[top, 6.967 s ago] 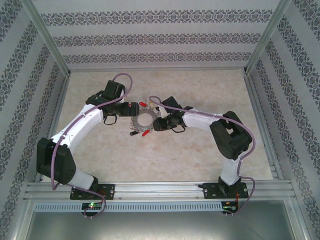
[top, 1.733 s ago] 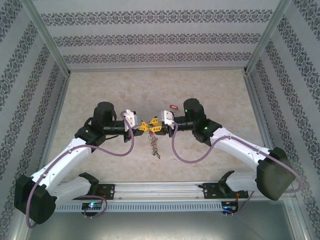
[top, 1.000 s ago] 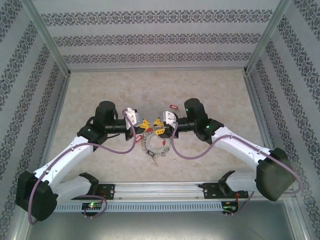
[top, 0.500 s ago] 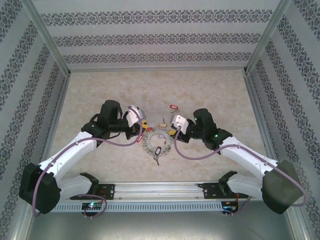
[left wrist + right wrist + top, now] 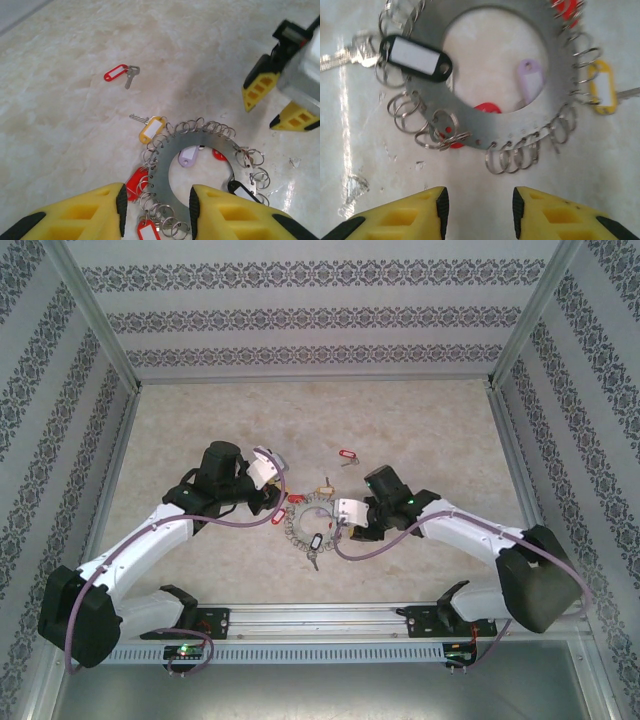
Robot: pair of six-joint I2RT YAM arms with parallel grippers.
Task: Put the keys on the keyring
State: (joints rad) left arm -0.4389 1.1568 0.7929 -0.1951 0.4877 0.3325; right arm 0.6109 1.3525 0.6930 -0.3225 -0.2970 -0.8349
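Note:
The keyring (image 5: 310, 526) lies flat on the table, a grey disc-shaped ring fringed with split rings and coloured tags. The keys (image 5: 347, 456), small and silver with a red tag, lie apart beyond it on the bare table, and show as keys (image 5: 121, 74) in the left wrist view. My left gripper (image 5: 278, 498) is open at the ring's left side. In the left wrist view this left gripper (image 5: 156, 210) straddles the keyring (image 5: 210, 145) band without closing. My right gripper (image 5: 338, 523) is open at the ring's right side. The right wrist view shows the right gripper (image 5: 477, 210) over bare table, just short of the keyring (image 5: 515, 129).
Patterned walls and aluminium posts (image 5: 100, 325) enclose the table on three sides. A metal rail (image 5: 320, 620) runs along the near edge. A yellow-tagged key (image 5: 151, 129) sticks out from the ring toward the loose keys. The right gripper's fingers (image 5: 260, 90) show in the left wrist view.
The ring was held up between both grippers; it now lies flat on the table, released. The right gripper has swung nearer and lower beside the ring.

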